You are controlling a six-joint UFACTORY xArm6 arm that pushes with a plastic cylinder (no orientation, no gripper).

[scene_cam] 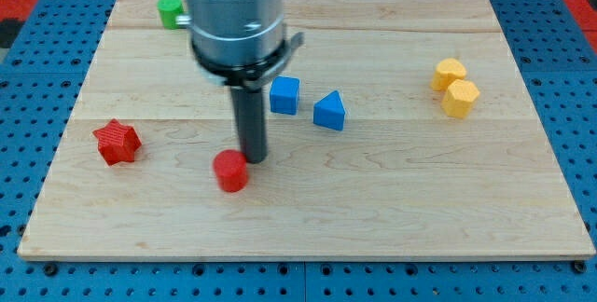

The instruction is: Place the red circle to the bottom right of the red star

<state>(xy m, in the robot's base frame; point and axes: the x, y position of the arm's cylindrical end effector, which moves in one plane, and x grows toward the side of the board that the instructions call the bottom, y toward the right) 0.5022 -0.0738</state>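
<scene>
The red circle (231,171) lay on the desk (392,199), toward the view's bottom right of the red star (117,142). My tip (254,158) touched its upper-right edge. I carried no jaws. Blue cube (285,95) stood above.

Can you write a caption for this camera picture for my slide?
My tip touches the red circle, down-right of the red star on the wooden board.
</scene>
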